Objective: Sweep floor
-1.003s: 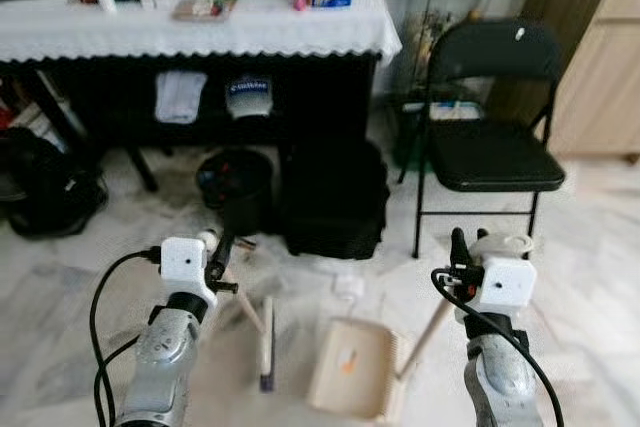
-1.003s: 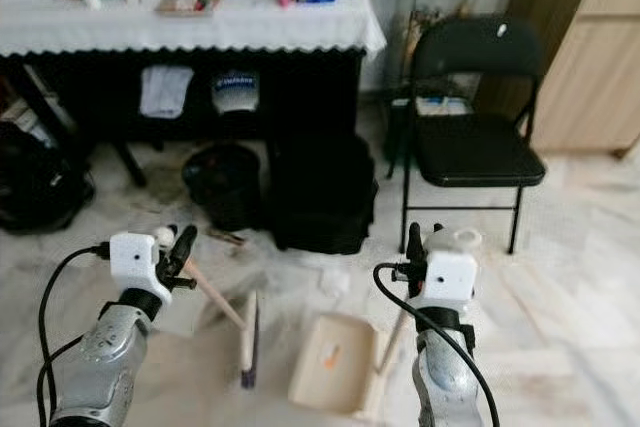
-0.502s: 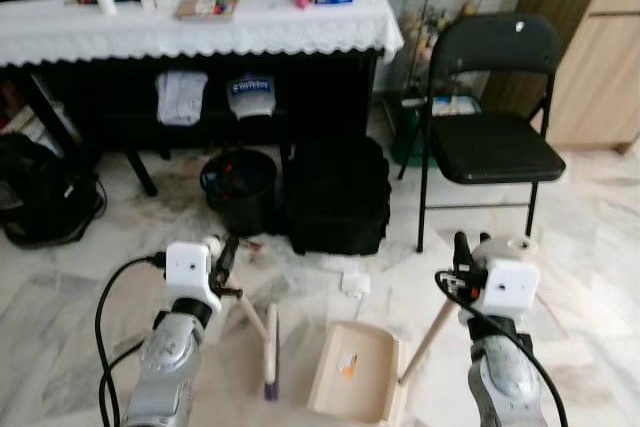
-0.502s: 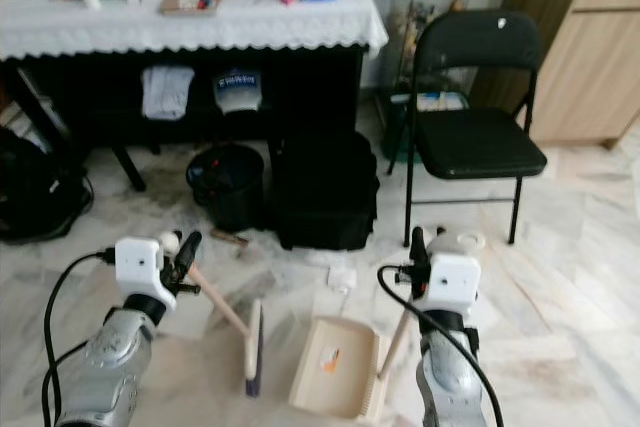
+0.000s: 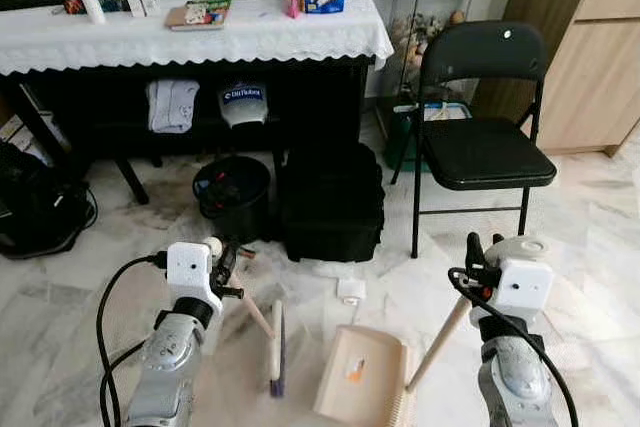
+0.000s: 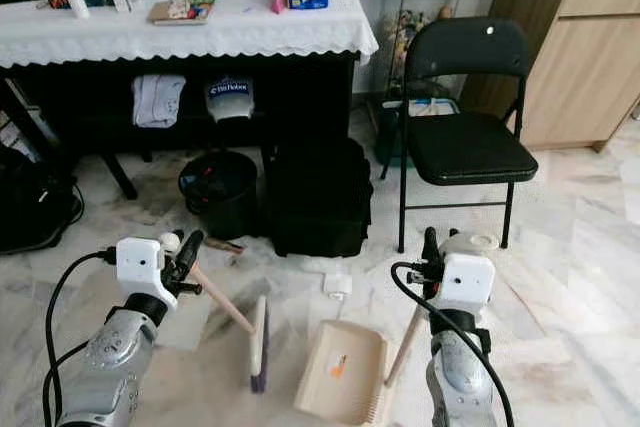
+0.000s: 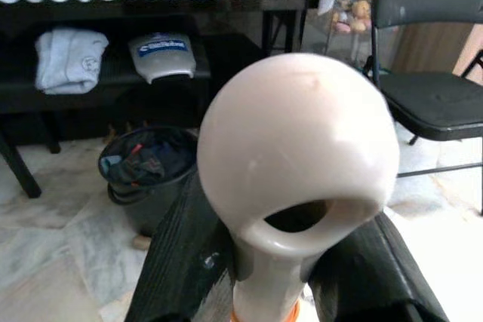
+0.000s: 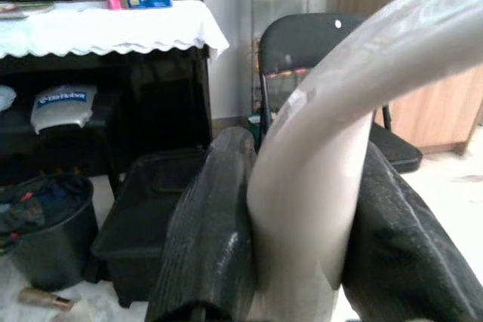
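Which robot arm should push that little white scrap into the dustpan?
Probably the left: the left gripper holds the broom, beside the white scrap. The right gripper holds the dustpan.

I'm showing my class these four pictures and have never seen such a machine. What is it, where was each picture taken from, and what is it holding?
It is a humanoid robot. Two pictures come from its head, looking down; two from cameras on its wrists. The left end effector is shut on the broom handle, whose rounded tip fills the left wrist view. The right end effector is shut on the dustpan handle. Both tools rest on the marble floor. Ahead stand a black bin, a black case and a folding chair.
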Tool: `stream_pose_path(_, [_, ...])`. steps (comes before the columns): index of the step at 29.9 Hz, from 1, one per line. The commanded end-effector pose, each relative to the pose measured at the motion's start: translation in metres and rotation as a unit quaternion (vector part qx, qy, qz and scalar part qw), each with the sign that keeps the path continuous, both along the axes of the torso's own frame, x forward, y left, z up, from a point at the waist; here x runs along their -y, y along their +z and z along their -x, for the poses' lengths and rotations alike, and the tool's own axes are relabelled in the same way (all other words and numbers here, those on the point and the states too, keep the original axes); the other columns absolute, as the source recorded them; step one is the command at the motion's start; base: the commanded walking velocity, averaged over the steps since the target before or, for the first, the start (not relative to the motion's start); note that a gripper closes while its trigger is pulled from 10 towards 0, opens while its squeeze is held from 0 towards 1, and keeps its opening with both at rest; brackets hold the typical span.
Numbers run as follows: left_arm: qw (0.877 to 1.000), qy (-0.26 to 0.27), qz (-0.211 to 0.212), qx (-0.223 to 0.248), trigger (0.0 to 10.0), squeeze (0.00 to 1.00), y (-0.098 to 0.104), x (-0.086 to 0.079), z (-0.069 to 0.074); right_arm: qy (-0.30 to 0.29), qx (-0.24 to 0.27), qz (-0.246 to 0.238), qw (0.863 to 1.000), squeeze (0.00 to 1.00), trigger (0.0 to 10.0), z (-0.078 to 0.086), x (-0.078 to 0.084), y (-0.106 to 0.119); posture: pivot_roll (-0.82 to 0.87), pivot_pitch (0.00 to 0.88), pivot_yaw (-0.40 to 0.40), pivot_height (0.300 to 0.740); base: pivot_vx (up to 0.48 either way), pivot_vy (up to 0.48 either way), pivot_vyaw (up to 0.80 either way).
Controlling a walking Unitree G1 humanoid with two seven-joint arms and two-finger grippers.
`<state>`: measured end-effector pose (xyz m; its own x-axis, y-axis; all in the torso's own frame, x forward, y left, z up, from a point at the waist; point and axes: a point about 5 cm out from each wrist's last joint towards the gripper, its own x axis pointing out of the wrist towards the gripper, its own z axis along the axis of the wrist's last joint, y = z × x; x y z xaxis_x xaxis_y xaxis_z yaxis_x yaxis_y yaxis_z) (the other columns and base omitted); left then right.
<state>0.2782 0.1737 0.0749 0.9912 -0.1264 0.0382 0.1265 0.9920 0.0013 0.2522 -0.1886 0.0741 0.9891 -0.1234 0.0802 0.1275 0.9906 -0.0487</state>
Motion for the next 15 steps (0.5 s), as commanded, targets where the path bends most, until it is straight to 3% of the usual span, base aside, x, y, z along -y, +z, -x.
stream_pose_path(1, [1.000,-0.002,0.000,0.028,10.0,0.00,0.0113,0.0003,-0.0029,0.002,0.024,-0.009,1.000,0.00,10.0,-0.0037,-0.0019,0.0104,-0.06,0.000,0.041,0.740,0.262,0.000,0.00])
stream_pose_path(15, [1.000,0.001,0.002,0.026,10.0,0.00,0.0104,0.0002,-0.0031,0.016,0.018,-0.014,1.000,0.00,10.0,-0.0053,-0.0017,0.0102,-0.07,0.000,0.035,0.740,0.261,0.000,0.00])
